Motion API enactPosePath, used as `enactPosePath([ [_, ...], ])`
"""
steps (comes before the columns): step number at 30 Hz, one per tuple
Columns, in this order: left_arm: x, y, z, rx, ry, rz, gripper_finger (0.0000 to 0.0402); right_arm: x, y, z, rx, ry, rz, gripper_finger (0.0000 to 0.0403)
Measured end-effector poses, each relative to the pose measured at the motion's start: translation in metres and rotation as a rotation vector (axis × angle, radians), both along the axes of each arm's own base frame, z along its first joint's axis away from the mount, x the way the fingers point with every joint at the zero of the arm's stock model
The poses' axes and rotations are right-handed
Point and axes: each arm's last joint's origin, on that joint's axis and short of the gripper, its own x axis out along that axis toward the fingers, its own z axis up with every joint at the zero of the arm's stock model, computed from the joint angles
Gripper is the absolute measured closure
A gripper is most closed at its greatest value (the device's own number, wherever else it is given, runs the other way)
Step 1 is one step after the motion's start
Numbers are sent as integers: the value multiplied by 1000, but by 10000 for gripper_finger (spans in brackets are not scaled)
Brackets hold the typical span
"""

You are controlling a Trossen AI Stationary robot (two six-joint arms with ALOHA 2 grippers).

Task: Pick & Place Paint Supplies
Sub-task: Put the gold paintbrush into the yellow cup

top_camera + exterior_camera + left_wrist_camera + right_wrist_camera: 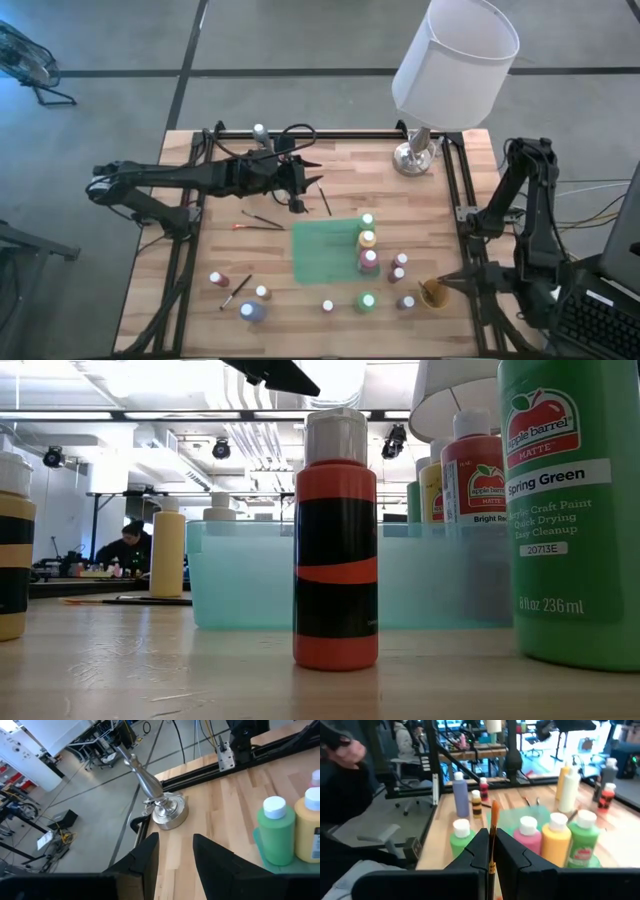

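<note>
Left gripper (300, 198) hangs toward 11 o'clock of the mat (320, 258), fingers part-way apart and empty. We find the nearest brush (325, 201) lying just beside it at 4 o'clock, with its long axis running 11 to 5; the left arm is nearer. Bottles (368, 240) stand farther off. Right gripper (491, 834) is moving at the table's 3 o'clock edge. Only its wrist view shows it clamped on a second brush (493, 817).
</note>
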Motion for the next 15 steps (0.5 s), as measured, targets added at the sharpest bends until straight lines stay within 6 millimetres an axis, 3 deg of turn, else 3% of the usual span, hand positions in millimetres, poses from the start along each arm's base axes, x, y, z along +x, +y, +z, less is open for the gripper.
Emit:
enactPosePath([
  [15,0,0,0,-29,-11,8,275,0,0,-40,59,24,-46,392],
])
